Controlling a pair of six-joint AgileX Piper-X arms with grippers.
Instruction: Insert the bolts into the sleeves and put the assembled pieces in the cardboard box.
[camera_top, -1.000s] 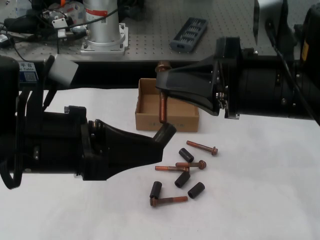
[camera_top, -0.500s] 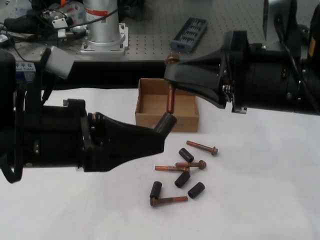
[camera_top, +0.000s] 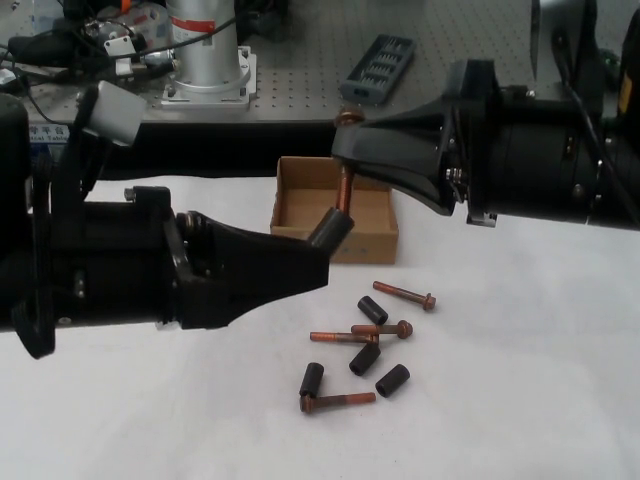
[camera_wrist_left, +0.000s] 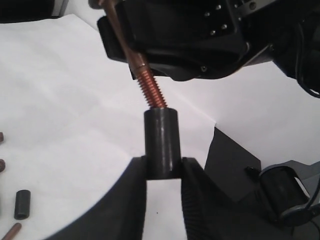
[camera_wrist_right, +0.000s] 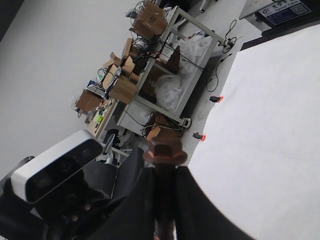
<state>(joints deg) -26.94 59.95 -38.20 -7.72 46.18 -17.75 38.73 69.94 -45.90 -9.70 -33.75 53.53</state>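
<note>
Now, step: judged as the start of insertion.
Left tool (camera_wrist_left: 162, 170): pinching black sleeve (camera_wrist_left: 161, 142) by one end, open mouth toward bolt.
Right tool (camera_wrist_right: 161, 192): clamped on copper bolt (camera_wrist_left: 146, 87), head up, threads down.
Key relation: thread tip at sleeve mouth; bolt axis angled off sleeve axis, so needs lining up before pushing.
Location: both aloft over worktop, near cardboard box (camera_top: 370, 245).

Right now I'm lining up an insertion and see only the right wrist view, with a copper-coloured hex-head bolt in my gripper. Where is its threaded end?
Observer: The copper-coloured bolt has its thread tip at the open top of a black cylindrical sleeve.
Operator: Is that sleeve held?
Observer: Yes, the left gripper clamps its lower end.
Operator: Are the two in line?
Observer: No, the bolt leans at an angle to the sleeve's axis.
</note>
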